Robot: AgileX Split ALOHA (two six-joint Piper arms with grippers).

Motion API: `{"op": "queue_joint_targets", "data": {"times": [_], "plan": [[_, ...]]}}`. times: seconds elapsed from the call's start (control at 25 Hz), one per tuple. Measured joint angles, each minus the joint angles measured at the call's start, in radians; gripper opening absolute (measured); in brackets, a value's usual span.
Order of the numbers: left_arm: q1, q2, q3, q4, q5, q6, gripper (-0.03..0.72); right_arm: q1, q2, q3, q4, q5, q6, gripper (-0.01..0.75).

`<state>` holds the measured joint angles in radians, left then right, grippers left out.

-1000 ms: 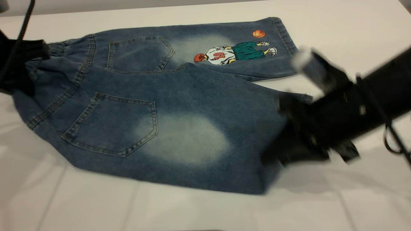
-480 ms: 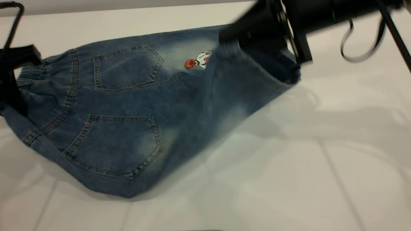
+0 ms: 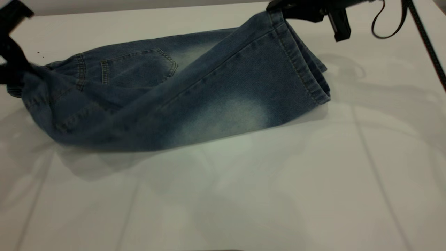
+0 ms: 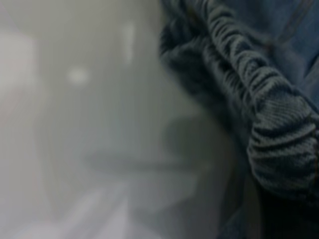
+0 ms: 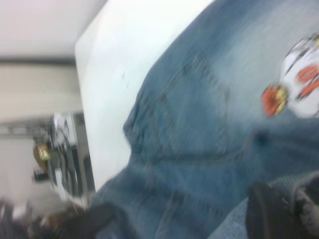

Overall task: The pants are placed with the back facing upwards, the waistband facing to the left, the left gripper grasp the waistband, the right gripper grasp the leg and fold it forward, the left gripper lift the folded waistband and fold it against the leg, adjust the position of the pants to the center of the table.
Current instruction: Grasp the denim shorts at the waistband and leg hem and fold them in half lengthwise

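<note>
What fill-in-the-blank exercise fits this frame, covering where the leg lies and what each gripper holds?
1. The leg now lies folded over the other leg, hiding the ____ print in the exterior view.
2. The right gripper holds the leg at its ____.
3. The left gripper holds the pants at the ____.
4. One back ____ shows in the exterior view.

Missing words: cartoon; hem; waistband; pocket

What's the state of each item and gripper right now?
pants: folded lengthwise, back up, partly lifted.
leg: laid over the printed leg, hem held up at the far edge.
waistband: gathered, held at the left end.
right gripper: shut on leg.
left gripper: shut on waistband.
table: bare white surface under the pants.
</note>
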<state>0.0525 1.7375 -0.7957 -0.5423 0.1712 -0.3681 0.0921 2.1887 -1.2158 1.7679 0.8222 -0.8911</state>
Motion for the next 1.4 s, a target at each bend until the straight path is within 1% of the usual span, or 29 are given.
{"op": "queue_joint_targets", "data": {"times": [0.28, 0.44, 0.6, 0.68, 0.76, 0.84, 0.96, 1.08, 1.16, 1.2, 1.28, 1.4], "plan": [[0.0, 0.037, -0.003, -0.25, -0.171, -0.002, 0.094, -0.005, 0.145, -0.177, 0.021, -0.003, 0.079, 0.022], [0.0, 0.065, -0.003, -0.346, -0.226, -0.005, 0.094, -0.005, 0.188, -0.261, 0.022, -0.01, 0.13, 0.022], [0.0, 0.071, -0.003, -0.447, -0.26, -0.008, 0.095, -0.006, 0.209, -0.317, 0.024, -0.054, 0.19, 0.022], [0.0, 0.071, -0.003, -0.477, -0.279, -0.009, 0.095, -0.008, 0.214, -0.332, 0.026, -0.079, 0.203, 0.022], [0.0, 0.072, -0.003, -0.485, -0.285, -0.009, 0.095, -0.013, 0.219, -0.339, 0.026, -0.079, 0.208, 0.022], [0.0, 0.074, -0.003, -0.476, -0.286, -0.007, 0.095, -0.017, 0.223, -0.341, 0.014, -0.053, 0.199, 0.025], [0.0, 0.078, -0.003, -0.443, -0.284, -0.007, 0.095, -0.019, 0.224, -0.341, -0.042, 0.023, 0.157, 0.034], [0.0, 0.078, -0.004, -0.393, -0.277, -0.007, 0.097, -0.002, 0.224, -0.343, -0.141, 0.074, 0.097, 0.083], [0.0, 0.078, -0.004, -0.357, -0.271, -0.007, 0.097, 0.024, 0.224, -0.344, -0.223, 0.062, 0.076, 0.149], [0.0, 0.078, -0.005, -0.344, -0.27, -0.007, 0.097, 0.039, 0.224, -0.346, -0.262, 0.047, 0.071, 0.185], [0.0, 0.078, -0.008, -0.319, -0.266, -0.007, 0.097, 0.069, 0.224, -0.355, -0.361, 0.001, 0.065, 0.279], [0.0, 0.078, -0.01, -0.309, -0.263, -0.007, 0.098, 0.108, 0.224, -0.376, -0.472, -0.092, 0.068, 0.384]]}}
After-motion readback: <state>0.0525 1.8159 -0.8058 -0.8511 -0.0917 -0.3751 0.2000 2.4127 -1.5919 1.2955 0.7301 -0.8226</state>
